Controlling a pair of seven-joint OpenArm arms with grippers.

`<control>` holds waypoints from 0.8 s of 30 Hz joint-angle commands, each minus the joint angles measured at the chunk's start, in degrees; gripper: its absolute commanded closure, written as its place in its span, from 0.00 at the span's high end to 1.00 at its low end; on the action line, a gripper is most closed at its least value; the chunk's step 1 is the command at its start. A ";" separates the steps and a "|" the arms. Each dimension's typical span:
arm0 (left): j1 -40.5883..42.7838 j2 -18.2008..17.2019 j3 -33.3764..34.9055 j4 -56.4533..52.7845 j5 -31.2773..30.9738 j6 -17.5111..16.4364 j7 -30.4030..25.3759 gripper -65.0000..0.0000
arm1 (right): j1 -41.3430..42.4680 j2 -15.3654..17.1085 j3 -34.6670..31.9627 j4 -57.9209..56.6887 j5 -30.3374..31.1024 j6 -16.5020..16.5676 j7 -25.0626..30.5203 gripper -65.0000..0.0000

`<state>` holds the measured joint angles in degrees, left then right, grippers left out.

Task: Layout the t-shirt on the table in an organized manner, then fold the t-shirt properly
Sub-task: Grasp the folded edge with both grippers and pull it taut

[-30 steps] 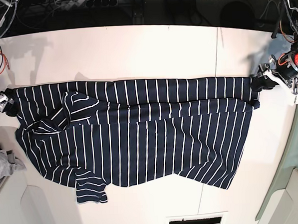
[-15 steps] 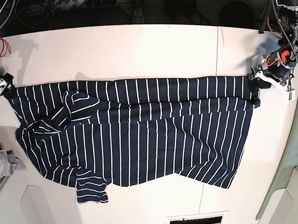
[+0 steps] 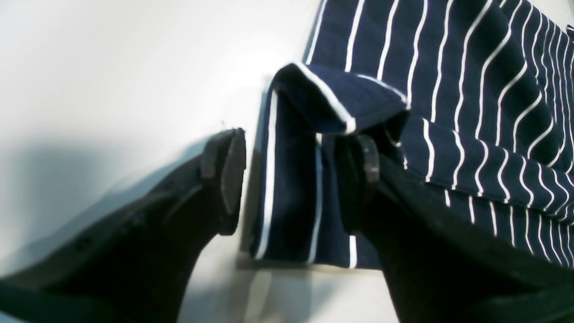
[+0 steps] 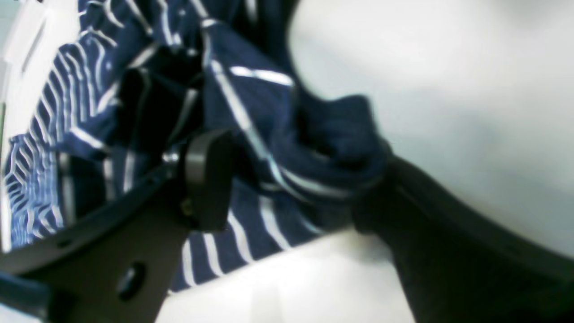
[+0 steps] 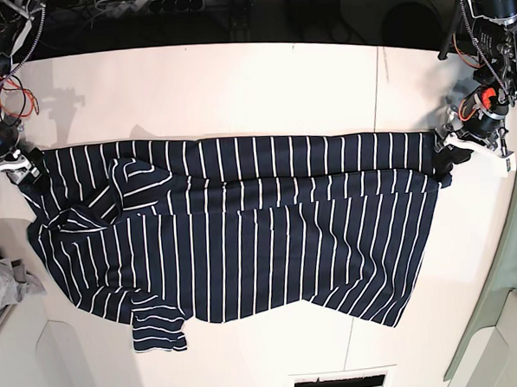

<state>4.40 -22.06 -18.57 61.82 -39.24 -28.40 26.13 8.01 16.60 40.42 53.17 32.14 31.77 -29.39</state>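
Across the middle of the white desk (image 5: 235, 82) you have the t-shirt (image 5: 243, 238) spread out with its long axis running side to side in the base view, from one arm to the other. Its thin white stripes cross that axis, running from the far edge toward the near edge. A sleeve (image 5: 157, 329) sticks out at the near edge toward the base view's left, and another fold of fabric lies bunched on top near the upper left. The far edge is drawn fairly straight, while the near hem is uneven.

Your left gripper (image 5: 445, 153) sits at the shirt's far corner on the base view's right. From the left wrist camera, its jaws stand wide apart, with a folded corner of the cloth lying between them, one finger (image 3: 226, 172) clear of the fabric.

Your right gripper (image 5: 19, 167) is at the opposite far corner. Its wrist view is blurred, but the jaws are spread wide with bunched cloth between them.

A small grey cloth (image 5: 7, 285) lies at the desk's left edge, beside the shirt.
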 commanded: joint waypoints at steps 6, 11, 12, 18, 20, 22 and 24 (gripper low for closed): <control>0.72 -0.35 1.01 -0.04 3.45 -5.44 3.67 0.03 | 0.85 -0.74 -2.32 0.35 0.44 1.09 -0.79 0.11; 0.74 -1.03 3.02 0.26 3.37 -5.95 3.78 0.00 | 0.92 -0.68 -4.33 0.83 0.42 1.53 -1.73 0.00; 1.09 -1.44 3.02 0.79 3.32 -5.97 4.13 0.00 | 0.74 -0.52 -4.33 1.27 0.46 1.51 -2.67 0.00; 7.85 -5.11 3.02 9.03 1.36 -5.95 4.57 0.00 | -5.57 1.20 -4.07 9.40 3.96 1.51 -6.99 0.00; 9.97 -5.92 3.02 11.28 0.92 -5.95 4.59 0.00 | -8.87 1.66 -4.04 13.18 5.88 1.51 -7.32 0.00; 11.37 -6.69 3.02 12.70 0.92 -5.92 4.57 0.00 | -11.78 1.95 -4.00 16.76 6.56 1.51 -8.24 0.00; 12.48 -7.21 3.02 13.31 0.92 -5.92 4.59 0.00 | -14.62 2.32 -4.02 19.93 6.97 1.51 -9.03 0.00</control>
<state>16.80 -28.01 -15.27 74.39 -38.02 -34.26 31.05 -6.87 17.74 36.21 72.20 37.91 32.62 -39.29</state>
